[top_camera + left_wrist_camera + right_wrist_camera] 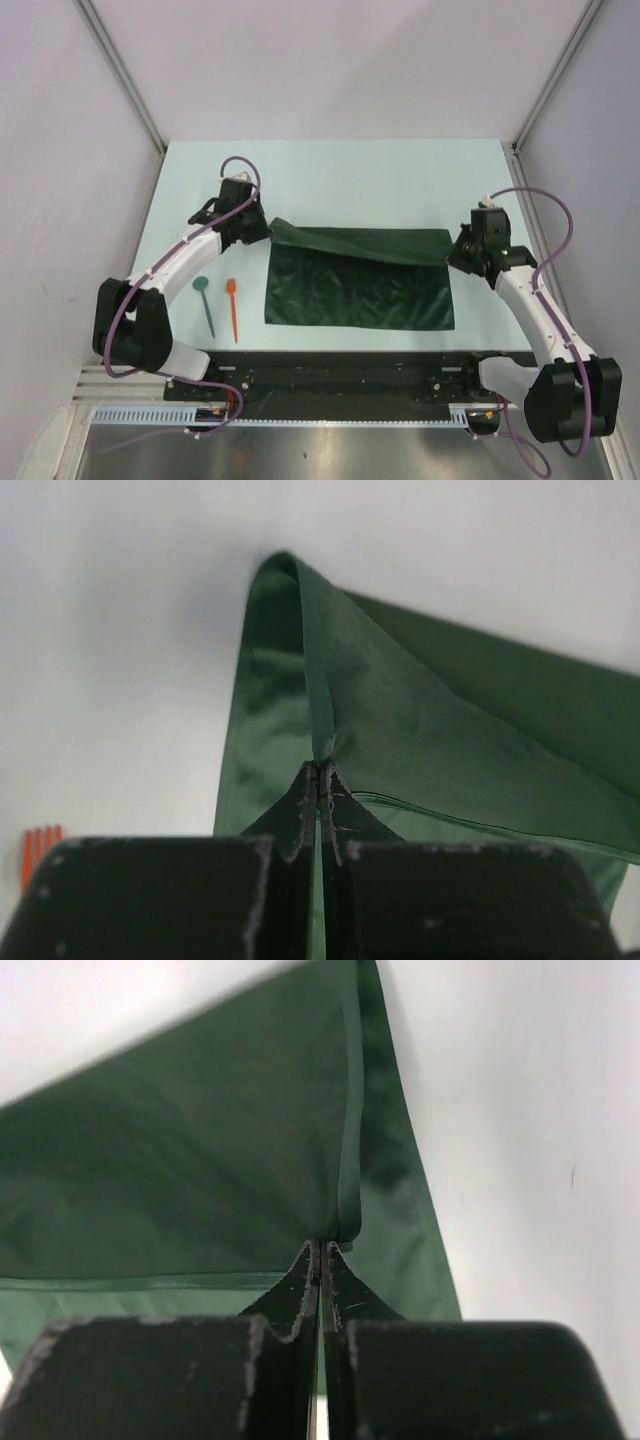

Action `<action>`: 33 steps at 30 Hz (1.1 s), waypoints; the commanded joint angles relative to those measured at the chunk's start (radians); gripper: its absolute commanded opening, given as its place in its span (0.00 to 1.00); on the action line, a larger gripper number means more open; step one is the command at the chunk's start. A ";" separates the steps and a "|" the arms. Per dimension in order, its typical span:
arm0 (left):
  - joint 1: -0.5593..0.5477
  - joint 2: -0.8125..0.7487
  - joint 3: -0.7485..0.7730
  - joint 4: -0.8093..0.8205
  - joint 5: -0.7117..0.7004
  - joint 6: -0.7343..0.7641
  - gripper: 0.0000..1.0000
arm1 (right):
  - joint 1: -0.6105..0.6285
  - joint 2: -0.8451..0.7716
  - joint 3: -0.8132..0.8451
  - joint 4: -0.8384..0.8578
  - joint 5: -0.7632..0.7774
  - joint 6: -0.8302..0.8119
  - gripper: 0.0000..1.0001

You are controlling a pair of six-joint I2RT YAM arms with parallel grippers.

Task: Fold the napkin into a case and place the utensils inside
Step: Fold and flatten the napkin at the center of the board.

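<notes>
A teal plastic utensil (205,303) and an orange-red plastic utensil (232,308) wait at left. The left gripper (262,232) clamps one far corner of the central dark green cloth napkin (358,290), and the right gripper (452,252) clamps the other (edge raised, presumably for folding nearward).

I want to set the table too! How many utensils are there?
2. The teal utensil lies left of the napkin, and the orange utensil lies between it and the napkin. Any under the napkin would be hidden.
</notes>
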 commanded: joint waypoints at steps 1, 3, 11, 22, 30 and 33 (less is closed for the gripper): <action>-0.005 -0.058 -0.115 0.004 0.167 0.023 0.00 | -0.007 -0.067 -0.106 -0.122 -0.062 0.122 0.00; -0.009 -0.081 -0.178 0.012 0.184 0.022 0.00 | -0.002 -0.098 -0.152 -0.140 -0.039 0.163 0.00; -0.029 -0.118 -0.296 -0.005 0.172 0.016 0.00 | 0.043 -0.057 -0.162 -0.193 0.001 0.279 0.00; -0.054 -0.215 -0.325 -0.088 0.074 -0.029 0.00 | 0.053 -0.092 -0.171 -0.314 0.121 0.377 0.00; -0.055 -0.216 -0.374 -0.094 0.074 -0.019 0.00 | 0.043 -0.043 -0.225 -0.363 0.125 0.423 0.00; -0.055 -0.210 -0.394 -0.082 0.077 -0.021 0.00 | 0.044 -0.011 -0.238 -0.340 0.124 0.424 0.00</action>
